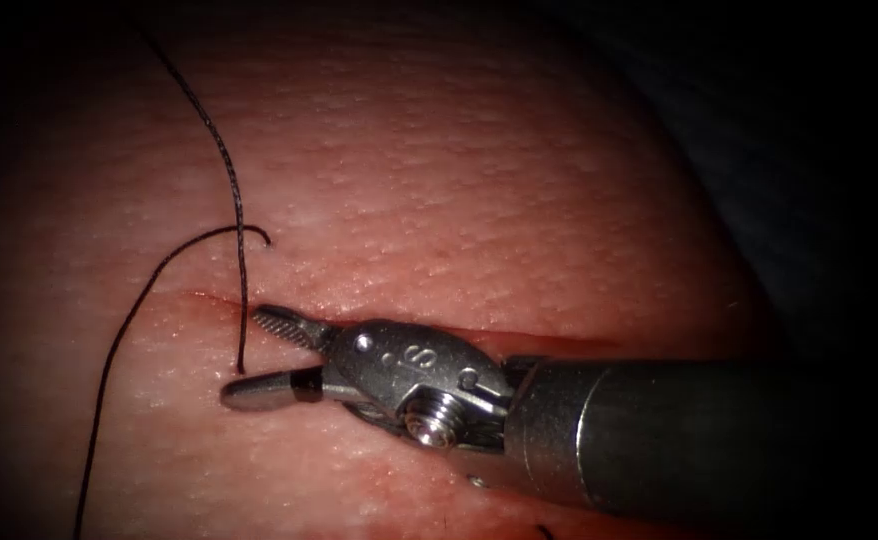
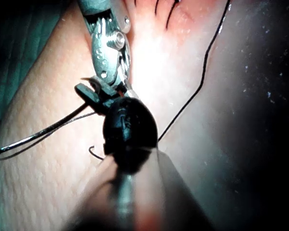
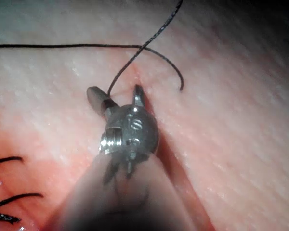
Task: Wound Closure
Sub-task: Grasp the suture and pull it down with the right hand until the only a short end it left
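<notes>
My right tool [image 1: 244,355] comes in from the right and lies along the cut [image 1: 559,345]. Its jaws stand open at the cut's left end. A dark thread [image 1: 229,170] hangs down from the upper left and ends between them. In the right wrist view the same open jaws [image 3: 114,91] bracket that thread [image 3: 130,62], holding nothing. A second strand [image 1: 129,320] curves from where it comes out of the skin above the cut down to the lower left. In the left wrist view my left tool [image 2: 98,103] is shut on the thin curved needle [image 2: 38,137] near one end. The needle is out of the tissue.
The right tool's metal wrist [image 2: 108,48] lies beyond the left tool. Finished stitches [image 3: 9,199] sit off to the side of the cut, below the right tool, with red fluid around them. The tissue [image 1: 459,200] falls away into dark at the right.
</notes>
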You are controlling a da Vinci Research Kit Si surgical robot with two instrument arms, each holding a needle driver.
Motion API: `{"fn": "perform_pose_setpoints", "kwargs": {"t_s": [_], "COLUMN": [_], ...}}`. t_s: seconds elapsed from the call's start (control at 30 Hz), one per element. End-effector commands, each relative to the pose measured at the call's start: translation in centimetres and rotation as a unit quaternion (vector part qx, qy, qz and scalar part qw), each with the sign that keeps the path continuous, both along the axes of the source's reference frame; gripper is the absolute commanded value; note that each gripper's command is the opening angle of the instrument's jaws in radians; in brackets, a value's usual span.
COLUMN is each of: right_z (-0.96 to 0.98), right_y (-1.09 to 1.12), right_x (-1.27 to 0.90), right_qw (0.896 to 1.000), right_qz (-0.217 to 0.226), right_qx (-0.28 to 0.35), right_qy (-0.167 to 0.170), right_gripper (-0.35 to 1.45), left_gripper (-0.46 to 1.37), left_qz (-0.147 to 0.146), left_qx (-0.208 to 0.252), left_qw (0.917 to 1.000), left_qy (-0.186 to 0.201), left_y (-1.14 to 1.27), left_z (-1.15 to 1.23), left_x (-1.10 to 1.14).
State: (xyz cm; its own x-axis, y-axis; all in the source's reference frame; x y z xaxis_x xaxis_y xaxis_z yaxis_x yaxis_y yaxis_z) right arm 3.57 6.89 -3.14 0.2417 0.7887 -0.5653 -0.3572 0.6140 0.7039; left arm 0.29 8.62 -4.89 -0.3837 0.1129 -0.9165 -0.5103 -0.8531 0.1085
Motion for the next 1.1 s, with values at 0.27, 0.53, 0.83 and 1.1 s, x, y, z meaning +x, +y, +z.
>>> {"fn": "perform_pose_setpoints", "kwargs": {"t_s": [0.27, 0.53, 0.83, 1.1], "right_z": [0.0, -0.14, -0.65, -1.2], "right_y": [0.0, -0.12, -0.39, -0.7], "right_x": [0.06, 0.03, -0.01, 0.1], "right_qw": [1.0, 0.998, 0.996, 0.993], "right_qz": [-0.014, -0.057, -0.076, -0.102], "right_qx": [0.007, 0.015, 0.026, 0.038], "right_qy": [0.013, 0.022, 0.035, 0.043], "right_gripper": [0.48, -0.35, -0.35, -0.35], "left_gripper": [-0.35, -0.35, -0.35, -0.35], "left_qz": [0.001, 0.0, 0.002, 0.004], "left_qx": [0.002, 0.001, 0.021, 0.042], "left_qw": [1.0, 1.0, 0.9998, 0.9991], "left_qy": [0.001, 0.002, 0.001, -0.001], "left_y": [-0.01, -0.02, -0.13, -0.33], "left_z": [-0.02, -0.01, 0.24, 0.44], "left_x": [0.0, 0.01, 0.0, 0.05]}}
